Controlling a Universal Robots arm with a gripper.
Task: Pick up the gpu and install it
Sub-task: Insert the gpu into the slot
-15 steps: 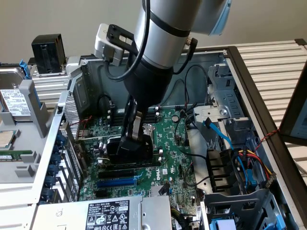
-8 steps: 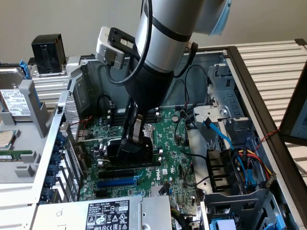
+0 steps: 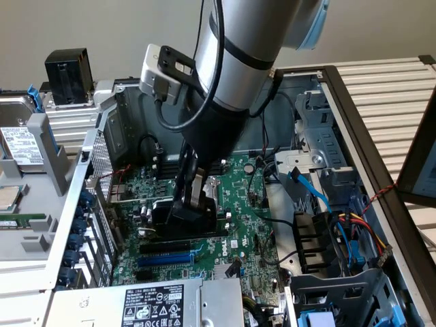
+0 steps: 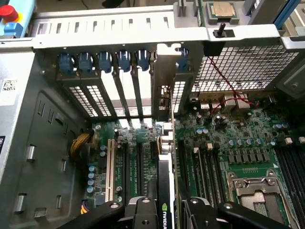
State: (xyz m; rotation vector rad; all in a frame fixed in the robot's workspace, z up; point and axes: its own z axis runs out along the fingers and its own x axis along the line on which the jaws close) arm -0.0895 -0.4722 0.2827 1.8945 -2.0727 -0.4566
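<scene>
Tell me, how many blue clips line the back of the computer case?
6 blue clips, in one row along the case's rear wall: five side by side at the ends of the slotted covers, a sixth partly hidden by the graphics card. More may be hidden.

Repair workshop: opened computer case (image 3: pixel 129 112), loose drive (image 3: pixel 22 144).

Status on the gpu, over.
Copy: gripper shut on gpu. Card on edge over motherboard slots, bracket at rear panel; seating unclear. Nothing visibly blocking.
</scene>
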